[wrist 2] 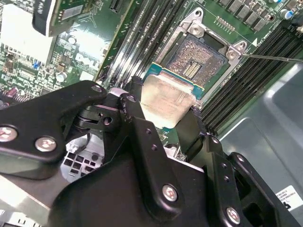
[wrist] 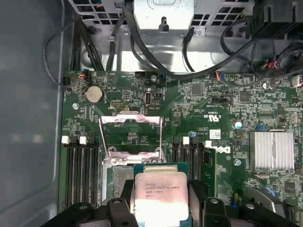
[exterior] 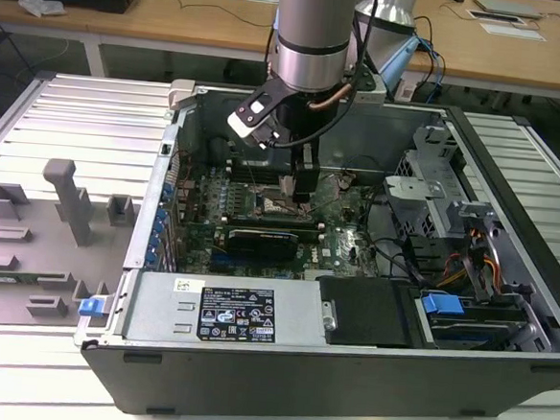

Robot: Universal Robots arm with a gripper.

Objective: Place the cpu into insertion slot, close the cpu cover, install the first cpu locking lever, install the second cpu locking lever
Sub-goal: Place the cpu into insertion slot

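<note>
Cpu (wrist: 160,193) top silvery-beige, green edge. Board (wrist: 227,118) green. Slot (wrist 2: 196,59) dark w/ gold pin grid, silver rim. Cover (wrist: 130,117) silver. Gripper (wrist 2: 163,112) black. Mem slots (wrist: 80,165) black. Heatsink (wrist: 271,150) silver, ribbed. Case (exterior: 345,383) dark grey; clip (exterior: 444,304) blue.

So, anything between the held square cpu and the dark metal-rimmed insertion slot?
Nothing visible: in the second wrist view the square silvery-beige cpu hangs at the rim of the bare insertion slot.

End effector (wrist 2: 165,109) seemingly clamped, pointing down.
</note>
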